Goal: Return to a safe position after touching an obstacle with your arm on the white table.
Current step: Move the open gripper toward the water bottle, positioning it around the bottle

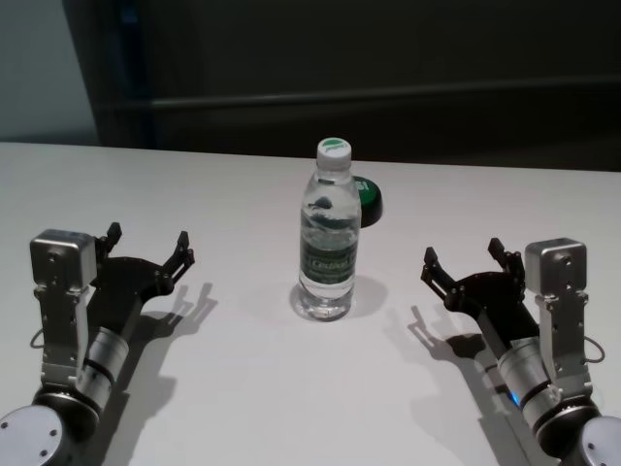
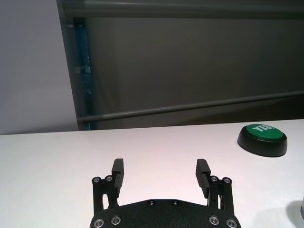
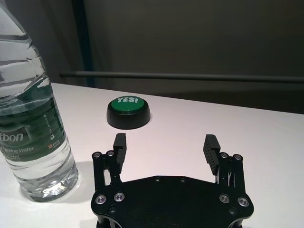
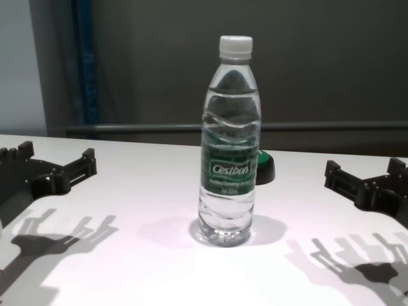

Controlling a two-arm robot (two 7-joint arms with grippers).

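Water bottle [image 1: 329, 236] stands upright near the middle of the white tabletop [image 1: 243, 388], white screw cap on, dark green "Cestbon" label around its waist, clear water visible above and below the label. Just behind it, toward 1 o'clock from the bottle in the head view, sits a low black button [image 1: 370, 199] with a green top; the right wrist view shows "YES!" printed on that top. Button and bottle are close, but they do not touch. Left hand [image 1: 149, 250] hovers low over the tabletop at about 9 o'clock from the bottle, well apart from it, fingers [image 2: 117, 174] spread wide with nothing between them. Right hand [image 1: 464, 260] sits at about 3 o'clock from the bottle, also well apart, fingers [image 3: 210, 148] likewise spread and holding nothing. Both hands point away from the robot toward the far edge, roughly mirrored about the bottle. Each casts a sharp shadow on the tabletop beneath it. Behind the far edge runs a dark wall with a horizontal grey rail [image 4: 191, 128].
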